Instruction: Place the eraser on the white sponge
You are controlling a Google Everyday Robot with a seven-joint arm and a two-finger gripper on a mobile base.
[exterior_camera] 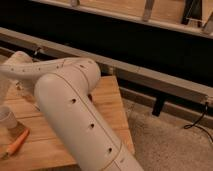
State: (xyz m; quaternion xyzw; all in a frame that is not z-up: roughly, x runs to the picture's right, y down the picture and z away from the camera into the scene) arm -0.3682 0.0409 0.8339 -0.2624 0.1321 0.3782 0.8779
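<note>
My white arm point(70, 105) fills the middle of the view. Its forearm point(40, 67) reaches left over the wooden table point(107, 100) to the left edge of the view. The gripper hangs under the forearm and is mostly hidden behind the arm. The eraser and the white sponge are both hidden. I cannot tell where they lie under or behind the arm.
A white cup point(6, 117) stands at the left edge of the table. An orange stick point(16, 144) lies in front of it. Right of the table is speckled floor point(165, 140). A long metal rail point(150, 75) runs behind, with a black cable point(197, 122) at the right.
</note>
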